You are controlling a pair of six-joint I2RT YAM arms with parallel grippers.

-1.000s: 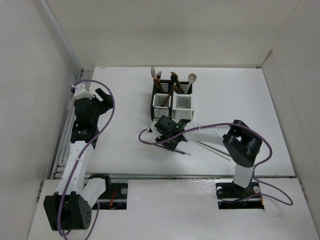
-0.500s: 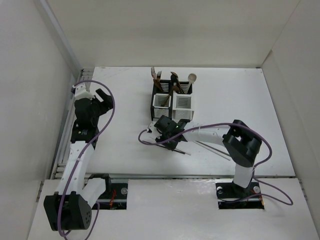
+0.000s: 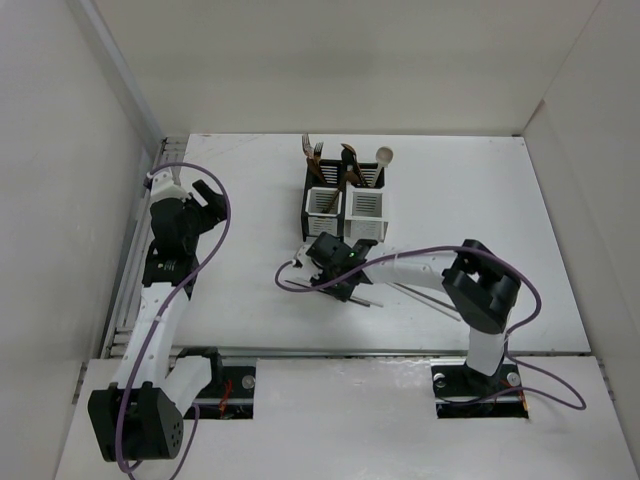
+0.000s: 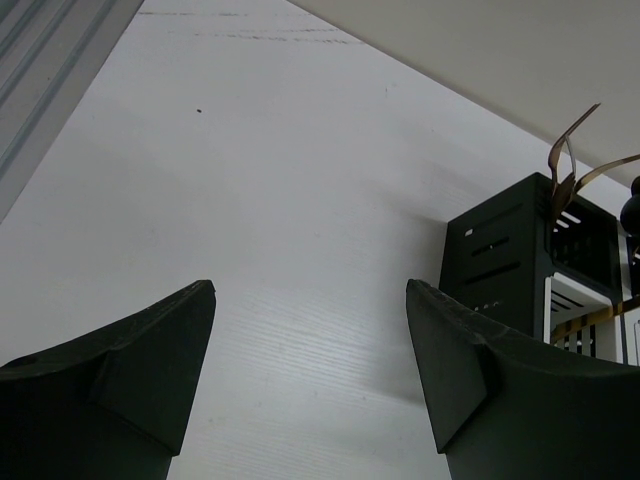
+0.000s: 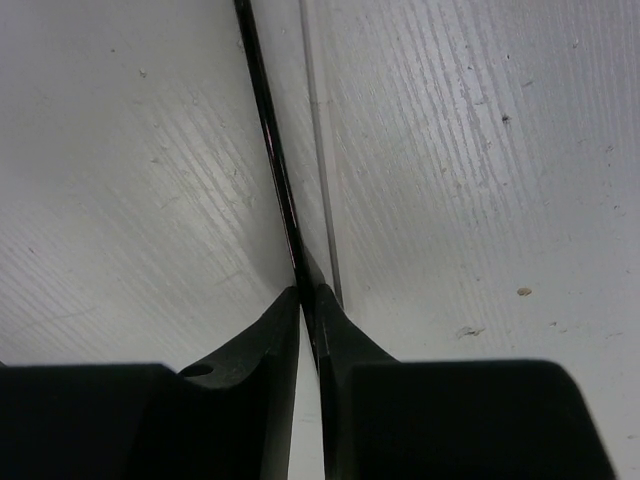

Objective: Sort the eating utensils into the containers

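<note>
A: What is the right gripper doing?

B: Its two fingers are almost together, with only a very thin gap between them. A dark chopstick passes through this gap, and both fingers press on it. The chopstick lies flat on the table.

A: Is anything else near it?

B: Yes, a silver chopstick lies just beside the dark one, on its right in the wrist view. It looks to be outside the fingers, but whether the right-hand finger touches it I cannot tell.

A: And the left gripper?

B: It is wide open and holds nothing. Only bare table shows between its fingers. From the top view it hangs over the left side of the table, well apart from the containers.

A: Where are the containers?

B: They stand near the middle of the table's far side, just behind the right gripper. Several utensils stand upright in them, among them a pale wooden spoon in the right compartment.
</note>
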